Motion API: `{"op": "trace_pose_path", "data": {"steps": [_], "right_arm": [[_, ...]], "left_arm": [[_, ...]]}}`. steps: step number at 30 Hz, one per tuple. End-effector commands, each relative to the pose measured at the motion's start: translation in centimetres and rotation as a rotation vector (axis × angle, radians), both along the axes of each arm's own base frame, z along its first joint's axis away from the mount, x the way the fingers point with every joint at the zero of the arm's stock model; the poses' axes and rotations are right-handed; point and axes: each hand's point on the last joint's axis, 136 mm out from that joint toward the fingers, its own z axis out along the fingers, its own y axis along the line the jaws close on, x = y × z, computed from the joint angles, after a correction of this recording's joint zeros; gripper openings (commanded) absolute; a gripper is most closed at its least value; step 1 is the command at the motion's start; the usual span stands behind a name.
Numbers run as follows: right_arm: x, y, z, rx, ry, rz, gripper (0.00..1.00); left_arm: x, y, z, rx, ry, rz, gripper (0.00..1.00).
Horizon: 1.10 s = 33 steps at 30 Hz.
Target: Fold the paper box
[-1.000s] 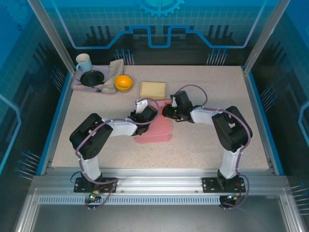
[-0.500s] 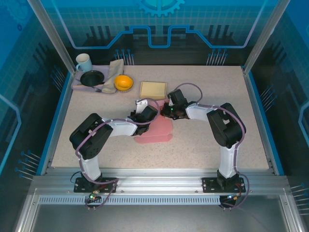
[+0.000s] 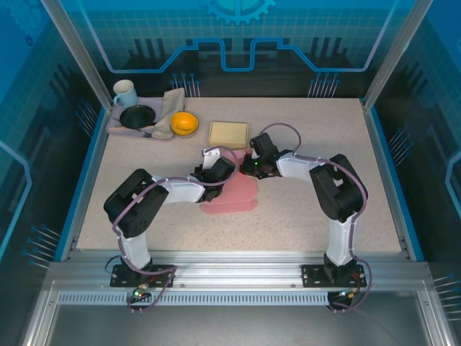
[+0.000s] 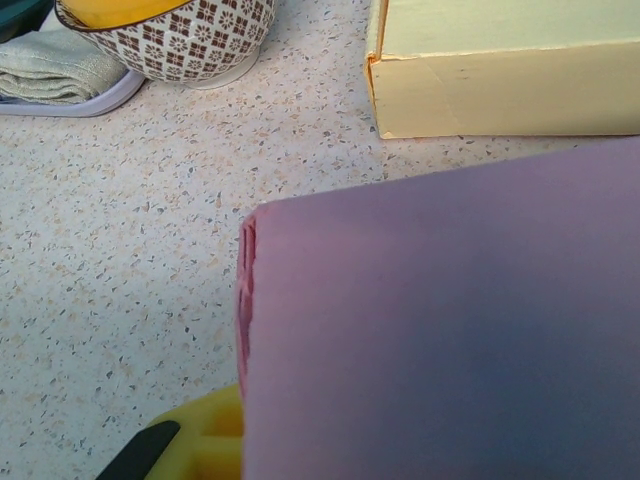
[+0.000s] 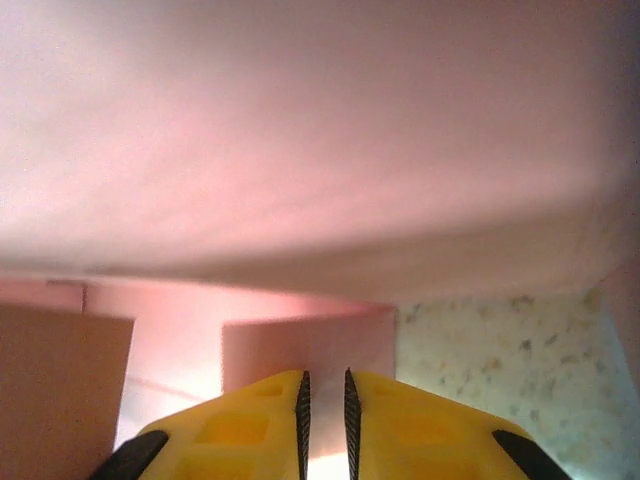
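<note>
— Where's the paper box [image 3: 230, 203]?
— Mid-tabletop [image 3: 302, 130], between your arms. Your left tool [image 3: 216, 171] is narrow and seems to pinch a raised panel. Your right tool [image 5: 324, 385] is almost closed on nothing, with a flap overhead.
— How will it handle?
— It looks light and floppy and should crease easily (thin card, I'd judge). Grip panels near their fold lines.

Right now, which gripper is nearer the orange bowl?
Left. The left gripper is at the pink box, right of the bowl; the right gripper is farther right.
</note>
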Motion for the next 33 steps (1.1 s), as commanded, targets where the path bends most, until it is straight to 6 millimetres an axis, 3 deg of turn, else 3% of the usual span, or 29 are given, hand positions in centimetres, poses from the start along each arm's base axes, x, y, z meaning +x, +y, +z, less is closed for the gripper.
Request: {"op": "trace_pose_path", "data": {"steps": [1, 5, 7, 11, 13, 16, 19, 21, 25, 30, 33], "right_arm": [[-1.4, 0.1, 2.6, 0.047, 0.016, 0.088, 0.21], [-0.8, -1.7, 5.8, 0.083, -0.029, 0.098, 0.22], [-0.6, -2.8, 7.4, 0.067, -0.067, 0.125, 0.28], [0.4, -4.3, 10.8, 0.047, -0.164, 0.278, 0.33], [1.3, -5.0, 13.7, 0.064, -0.275, 0.405, 0.34], [2.7, -7.1, 17.6, -0.043, -0.463, 0.56, 0.37], [3.5, -8.4, 19.6, -0.185, -0.66, 0.736, 0.4], [3.7, -8.7, 19.2, -0.314, -0.768, 0.897, 0.4], [4.2, -9.2, 16.2, -0.527, -0.881, 1.225, 0.42], [7.0, -9.9, 12.7, -0.619, -0.816, 1.339, 0.42], [7.4, -9.9, 10.2, -0.656, -0.783, 1.394, 0.42]], "left_arm": [[-1.3, -0.4, -1.9, 0.021, 0.092, -0.044, 0.13], [-1.2, -0.4, -1.8, 0.02, 0.09, -0.042, 0.14], [-1.2, -0.4, -1.8, 0.019, 0.088, -0.04, 0.14], [-1.3, -0.4, -1.8, 0.018, 0.087, -0.04, 0.14], [-1.3, -0.4, -1.8, 0.02, 0.087, -0.043, 0.13], [-1.3, -0.3, -1.7, 0.02, 0.086, -0.044, 0.14], [-1.4, -0.4, -1.8, 0.016, 0.089, -0.047, 0.14], [-1.4, -0.4, -1.7, 0.013, 0.087, -0.047, 0.13], [-1.4, -0.4, -1.5, 0.006, 0.08, -0.047, 0.14], [-1.2, -0.6, -1.6, 0.005, 0.081, -0.053, 0.13], [-1.3, -0.6, -1.5, 0.005, 0.081, -0.054, 0.14]]}}
